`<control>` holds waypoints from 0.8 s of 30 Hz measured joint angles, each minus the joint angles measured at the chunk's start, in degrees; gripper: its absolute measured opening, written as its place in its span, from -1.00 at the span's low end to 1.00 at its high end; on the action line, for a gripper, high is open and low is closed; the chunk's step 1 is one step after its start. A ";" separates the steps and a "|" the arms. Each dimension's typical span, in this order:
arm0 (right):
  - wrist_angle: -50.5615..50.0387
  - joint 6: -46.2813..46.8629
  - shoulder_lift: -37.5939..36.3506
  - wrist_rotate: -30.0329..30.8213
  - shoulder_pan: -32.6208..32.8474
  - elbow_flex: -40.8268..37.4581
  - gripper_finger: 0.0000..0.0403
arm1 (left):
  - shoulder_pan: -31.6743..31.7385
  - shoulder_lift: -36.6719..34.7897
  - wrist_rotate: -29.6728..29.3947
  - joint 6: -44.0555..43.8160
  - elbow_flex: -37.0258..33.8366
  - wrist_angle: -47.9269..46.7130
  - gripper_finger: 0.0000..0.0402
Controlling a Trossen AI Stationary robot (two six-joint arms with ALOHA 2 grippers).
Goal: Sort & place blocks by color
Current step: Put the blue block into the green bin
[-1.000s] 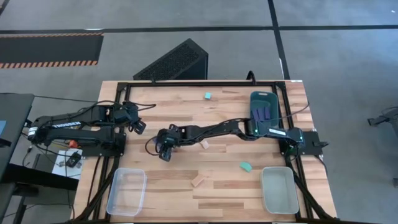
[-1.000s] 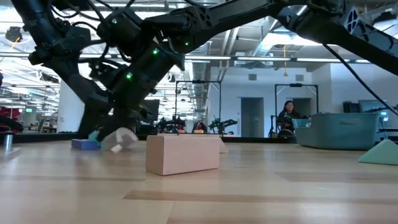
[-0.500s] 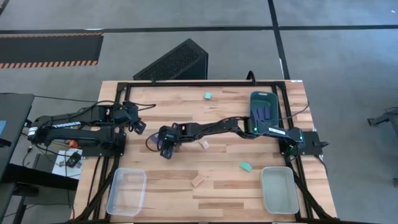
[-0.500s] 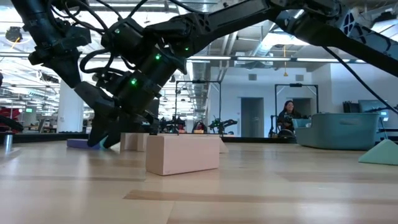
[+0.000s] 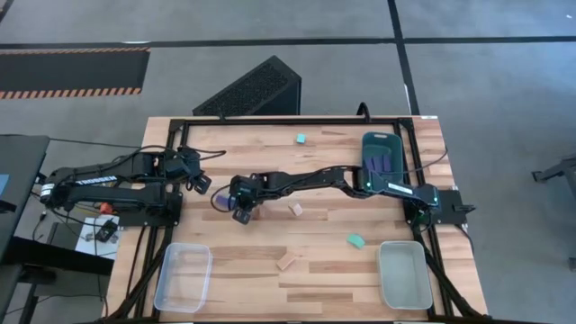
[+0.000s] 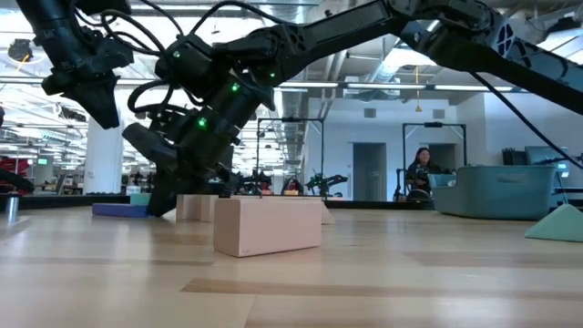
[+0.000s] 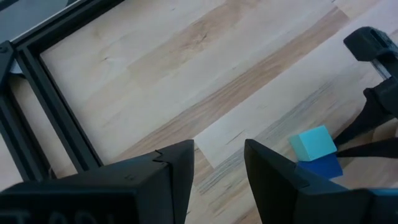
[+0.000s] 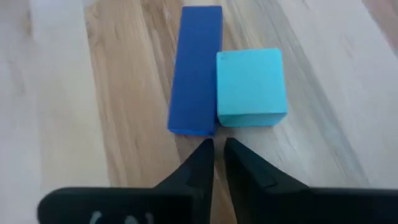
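The right gripper [image 8: 214, 163] reaches across the table's middle, its fingers nearly together and empty, tips just short of a dark blue bar [image 8: 196, 68] lying flat, touching a cyan cube [image 8: 251, 87]. The step appears to be picking one of this pair. Next, the fingers likely need to spread and straddle one block alone. The left gripper [image 7: 217, 168] waits nearby, fingers apart.

A dark blue bar [image 8: 195, 68] and a cyan cube [image 8: 250, 88] lie touching side by side, leaving no gap between them; bare wood surrounds the pair. The right gripper [image 8: 217, 163] stands just beside them, fingers nearly together, its arm spanning the table's [image 5: 324, 270] middle. The left gripper [image 5: 200, 183] hangs near the other side.
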 joint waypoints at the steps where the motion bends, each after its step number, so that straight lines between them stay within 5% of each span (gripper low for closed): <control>1: -0.39 -0.14 0.02 0.12 0.22 0.44 -0.64 | 0.00 0.00 0.02 0.00 0.00 0.00 -0.36; 12: 4.22 -10.16 0.02 1.21 3.28 1.34 -0.27 | -0.01 -0.01 0.87 0.60 0.00 0.00 -0.36; 24: 7.81 -12.09 1.68 -3.36 -0.50 1.52 -0.61 | 0.00 -0.02 0.93 0.78 0.00 0.01 -0.36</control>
